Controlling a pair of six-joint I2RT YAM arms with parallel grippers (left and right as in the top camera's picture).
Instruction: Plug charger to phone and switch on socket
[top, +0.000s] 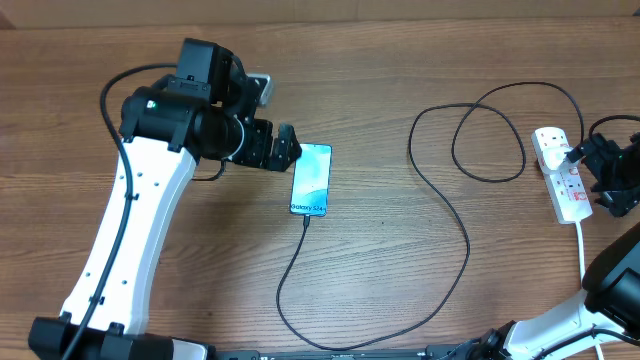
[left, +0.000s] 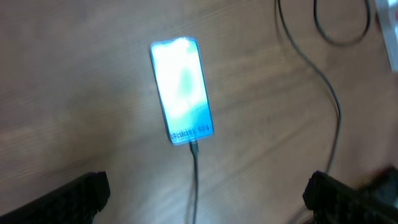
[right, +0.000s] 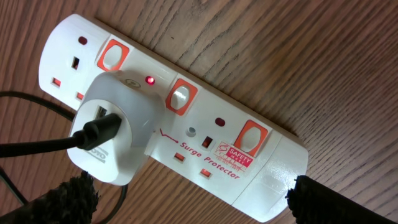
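The phone (top: 311, 179) lies flat mid-table, its blue screen lit; it also shows in the left wrist view (left: 181, 89). The charger cable (top: 440, 210) runs in loops from the phone's near end, where its plug tip (left: 193, 147) sits in the port, to a white adapter (right: 115, 134) plugged into the socket (top: 560, 171). The socket fills the right wrist view (right: 205, 143); a small red light (right: 150, 80) glows beside its middle switch. My left gripper (top: 283, 147) is open and empty just left of the phone. My right gripper (top: 605, 180) is open just above the socket's right side.
The socket's thicker white lead (top: 583, 250) runs toward the table's near right edge beside my right arm. The wooden table (top: 400, 290) carries nothing else. The charger's loops (top: 490, 140) lie between phone and socket.
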